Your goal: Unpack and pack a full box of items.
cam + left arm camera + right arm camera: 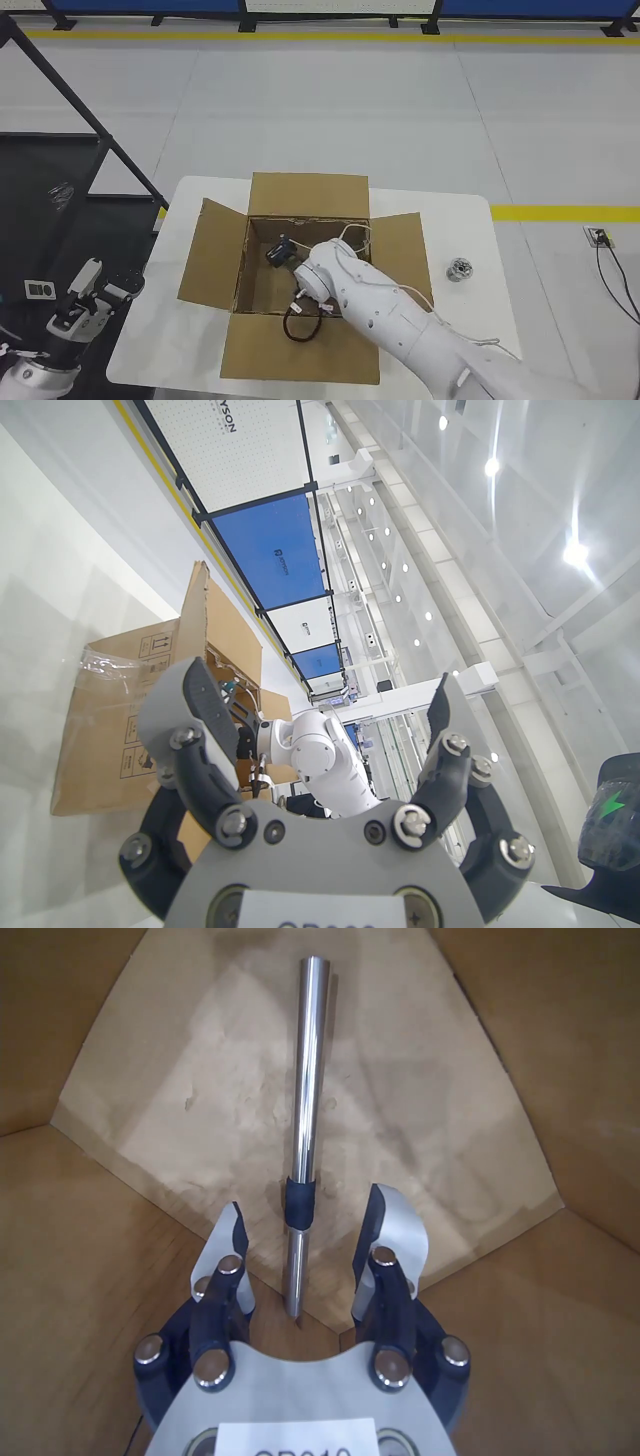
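Open cardboard box (308, 196) on the white worktop (455, 225), all four flaps folded outward, and the right arm (385, 315) is down inside it from the robot's side. Down in the box now: the right gripper (306, 1200) sits low over the floor, opened to a moderate gap and holding nothing. Its fingers (385, 1223) stand on either side of a shiny metal rod (307, 1078), clear of it on both sides, no contact. The rod lies on the brown box floor, running straight away from the gripper. There's a black band (299, 1205) wrapped around it, right in line with the fingertips. Its near end is cut to a slant and sits close to a corner of the floor, and the far end is a plain round face out toward the middle of the floor.

Out to the robot's left, the left arm (80, 310) sits beyond the worktop's edge, well apart from the box. The left gripper (320, 672) is spread wide and empty, dark pads showing, with the box's outer side wall off in the distance beyond it. On the worktop to the right of the box, well apart from it, rests one small round metal part (458, 268)
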